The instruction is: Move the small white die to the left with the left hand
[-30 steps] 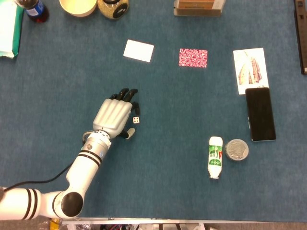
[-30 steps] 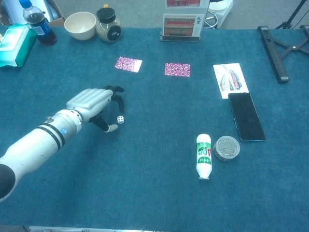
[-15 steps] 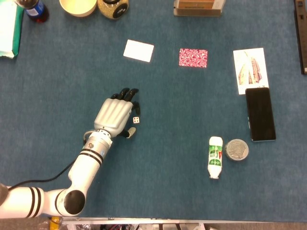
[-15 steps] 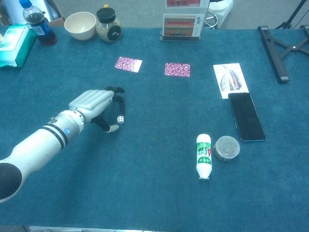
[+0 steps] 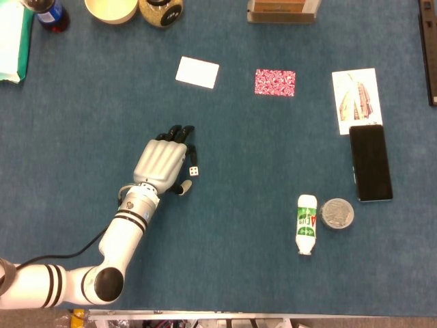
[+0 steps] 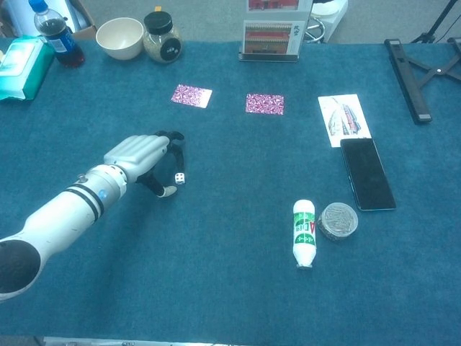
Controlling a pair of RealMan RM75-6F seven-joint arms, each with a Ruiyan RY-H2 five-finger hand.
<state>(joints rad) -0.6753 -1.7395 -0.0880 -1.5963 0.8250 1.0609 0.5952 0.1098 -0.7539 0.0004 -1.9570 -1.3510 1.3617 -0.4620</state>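
The small white die [image 5: 194,171] lies on the blue table cloth, also seen in the chest view [image 6: 179,178]. My left hand [image 5: 162,164] sits palm down just left of it, likewise visible in the chest view [image 6: 140,155]. Its dark fingertips [image 5: 179,132] arch down beyond the die and the thumb [image 5: 183,186] reaches in on the near side, so the die lies in the gap between them. The index fingertip meets the die's far edge, but the hand holds nothing. My right hand shows in neither view.
A white bottle [image 5: 307,224] lies beside a round tin [image 5: 337,213] at the right, with a black phone [image 5: 371,162] and a picture card [image 5: 356,100] beyond. Two cards [image 5: 198,72] [image 5: 275,82] lie further back. A bowl [image 6: 119,37], a jar [image 6: 161,36] and a cola bottle [image 6: 52,24] stand at the far left.
The left hand has edged slightly away from me and its thumb has drawn in a little toward the die. The die has stayed where it was.
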